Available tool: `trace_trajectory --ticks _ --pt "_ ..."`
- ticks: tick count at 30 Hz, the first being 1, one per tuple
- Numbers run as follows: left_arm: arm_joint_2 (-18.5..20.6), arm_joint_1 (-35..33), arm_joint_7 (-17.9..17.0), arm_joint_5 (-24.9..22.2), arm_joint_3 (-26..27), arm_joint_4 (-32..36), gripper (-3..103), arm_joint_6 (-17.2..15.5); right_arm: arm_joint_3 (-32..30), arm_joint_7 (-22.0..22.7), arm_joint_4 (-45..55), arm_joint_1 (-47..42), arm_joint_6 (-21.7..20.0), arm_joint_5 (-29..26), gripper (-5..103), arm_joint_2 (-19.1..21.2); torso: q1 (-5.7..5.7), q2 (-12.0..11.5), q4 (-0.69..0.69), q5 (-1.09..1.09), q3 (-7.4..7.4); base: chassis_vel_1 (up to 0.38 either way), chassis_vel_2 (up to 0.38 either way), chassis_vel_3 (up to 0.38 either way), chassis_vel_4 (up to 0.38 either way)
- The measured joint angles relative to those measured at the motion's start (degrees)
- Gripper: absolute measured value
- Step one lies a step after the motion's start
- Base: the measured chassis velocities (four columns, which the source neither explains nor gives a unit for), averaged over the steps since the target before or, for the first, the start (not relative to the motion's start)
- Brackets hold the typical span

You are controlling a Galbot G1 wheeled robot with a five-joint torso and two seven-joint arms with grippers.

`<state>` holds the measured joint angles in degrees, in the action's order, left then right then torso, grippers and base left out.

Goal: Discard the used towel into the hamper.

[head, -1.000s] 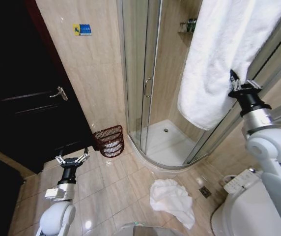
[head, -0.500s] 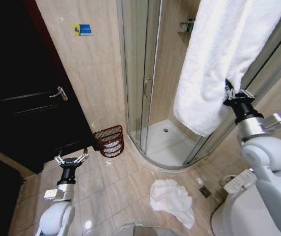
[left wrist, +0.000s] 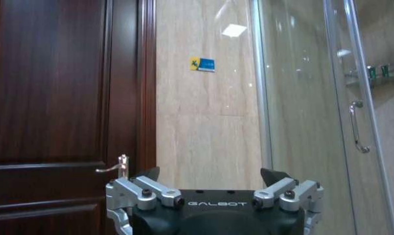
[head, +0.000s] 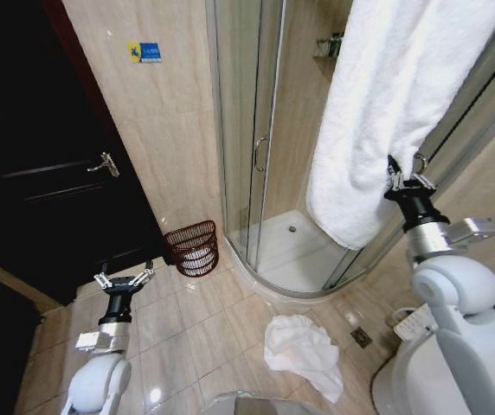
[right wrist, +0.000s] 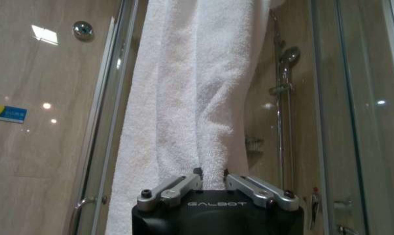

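A large white towel (head: pixel 386 104) hangs over the top of the shower's glass wall at the upper right. My right gripper (head: pixel 406 170) is raised to its lower right edge and shut on a fold of it; the right wrist view shows the towel (right wrist: pixel 190 98) pinched between the fingers of that gripper (right wrist: pixel 211 172). The hamper (head: pixel 193 247), a round dark reddish-brown open-weave basket, stands on the floor against the wall between the door and the shower. My left gripper (head: pixel 125 278) hangs low at the left, open, also seen as the left gripper (left wrist: pixel 210 174) facing the wall.
A second white towel (head: pixel 304 350) lies crumpled on the tiled floor by the shower tray. A dark wooden door (head: pixel 48 173) is on the left, the glass shower enclosure (head: pixel 256 147) in the middle. A toilet (head: pixel 421 324) stands at the lower right.
My right gripper has moved left and down, taking the towel's lower edge with it. The left arm has stayed put.
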<state>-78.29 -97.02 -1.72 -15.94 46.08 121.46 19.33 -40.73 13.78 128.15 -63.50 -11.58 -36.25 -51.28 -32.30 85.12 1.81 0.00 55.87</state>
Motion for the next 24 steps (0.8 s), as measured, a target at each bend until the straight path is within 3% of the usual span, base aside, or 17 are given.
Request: trace_trajectory --ticks 24 --pt "1.29 0.56 -0.04 -1.66 0.73 0.42 100 -0.57 1.09 -1.47 0.18 -6.01 2.13 5.29 3 -9.37 0.00 0.00 0.00 0.00 0.00 0.000 0.000 0.000 0.000"
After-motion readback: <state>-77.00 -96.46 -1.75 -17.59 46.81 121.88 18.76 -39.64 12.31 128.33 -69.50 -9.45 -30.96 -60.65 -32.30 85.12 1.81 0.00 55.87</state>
